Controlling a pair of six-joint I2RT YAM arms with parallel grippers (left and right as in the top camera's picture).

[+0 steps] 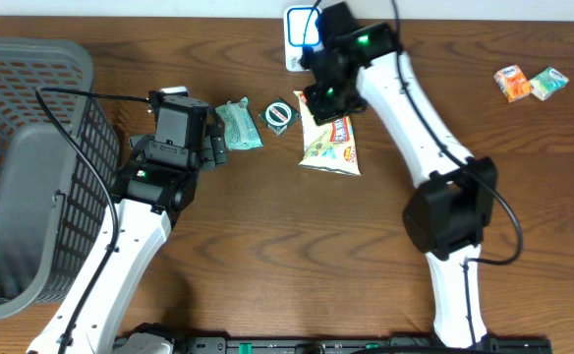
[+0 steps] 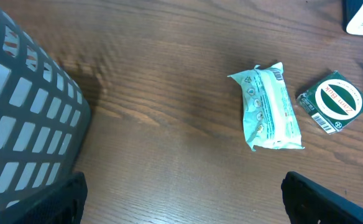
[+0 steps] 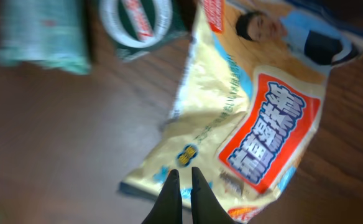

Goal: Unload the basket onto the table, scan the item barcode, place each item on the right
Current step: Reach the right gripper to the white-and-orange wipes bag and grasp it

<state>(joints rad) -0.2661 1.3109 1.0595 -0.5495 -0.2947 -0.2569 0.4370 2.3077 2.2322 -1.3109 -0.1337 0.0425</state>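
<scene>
1. Right wrist: fingers (image 3: 169, 202) of the right gripper (image 3: 184, 172) are nearly closed, with a small gap between the tips. The tips sit over the near edge of 1 yellow snack bag (image 3: 256, 118). Can't tell if the film is pinched. 1 green round-label pack (image 3: 138, 18) is just beside the bag's top corner, and 1 blurred teal packet (image 3: 41, 37) lies further left.
2. Left wrist: left gripper (image 2: 184, 186) is wide open, with one dark finger in each bottom corner, over bare table (image 2: 156, 93). 1 teal packet (image 2: 268, 109) and 1 green pack, barcode strip showing on its edge, lie ahead of it. Basket (image 2: 20, 106) wall at left.
3. Overhead count: 1 grey basket, 1 teal packet, 1 green pack, 1 snack bag, 1 white device (image 1: 295, 44) at the far edge, and 2 small packs (image 1: 512, 83) far right, side by side.
4. Overhead pose: the right arm reaches from the near edge to the far side, wrist pointing down on the bag's far end, just beside the white device. The left arm runs alongside the basket, its gripper aimed down and toward the far side, near the teal packet.
</scene>
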